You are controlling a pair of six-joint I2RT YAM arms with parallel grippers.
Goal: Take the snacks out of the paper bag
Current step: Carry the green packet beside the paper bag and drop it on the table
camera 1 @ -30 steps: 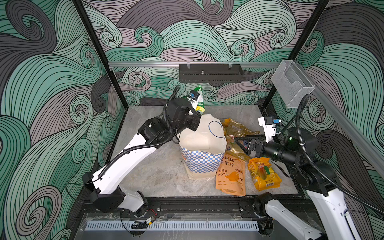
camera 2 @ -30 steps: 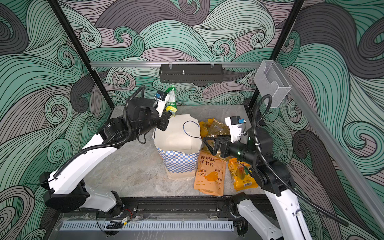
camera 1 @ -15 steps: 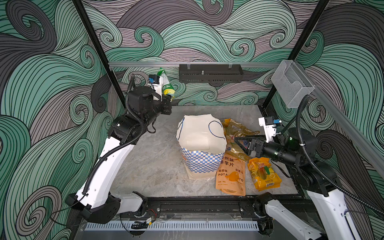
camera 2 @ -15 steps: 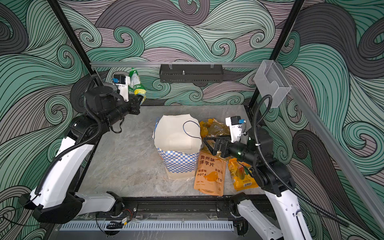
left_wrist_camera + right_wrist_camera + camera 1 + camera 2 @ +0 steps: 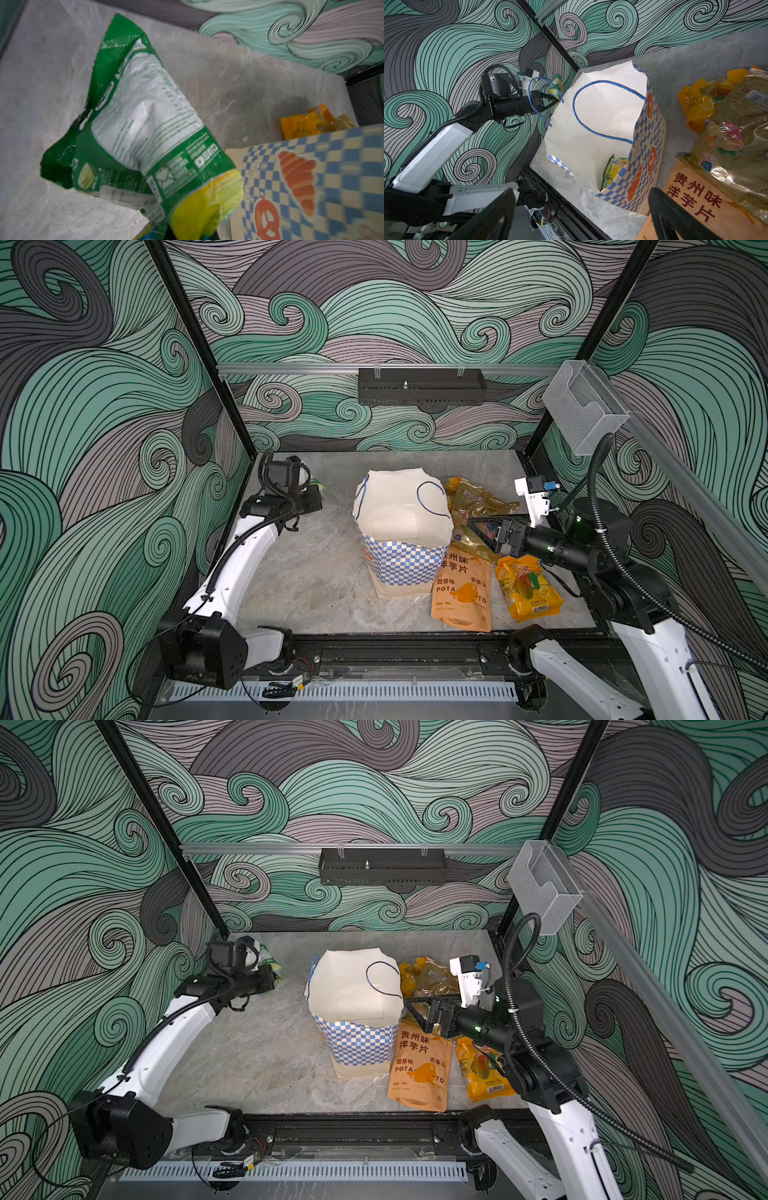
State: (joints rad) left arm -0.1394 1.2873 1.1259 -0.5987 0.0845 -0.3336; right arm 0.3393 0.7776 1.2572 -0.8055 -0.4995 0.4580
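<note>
- Left gripper (image 5: 553, 99), clamped on a green-yellow packet (image 5: 145, 124), is well apart from the paper bag (image 5: 399, 568).
- Right gripper (image 5: 480, 531), jaws spread wide and empty, is nearer the upright packet (image 5: 613, 168) inside.

The paper bag (image 5: 399, 564) is being borne upright at the middle of the table (image 5: 316, 585), with an inner packet (image 5: 613, 168) being contained in it. At its four o'clock the potato pouch (image 5: 461, 593) is lying against it, with the fruit packet (image 5: 528, 589) just beside, at the pouch's three o'clock. A third packet (image 5: 473, 502) is lying at the bag's two o'clock. A held packet (image 5: 145, 116) is being kept at ten o'clock, apart from the bag.
</note>
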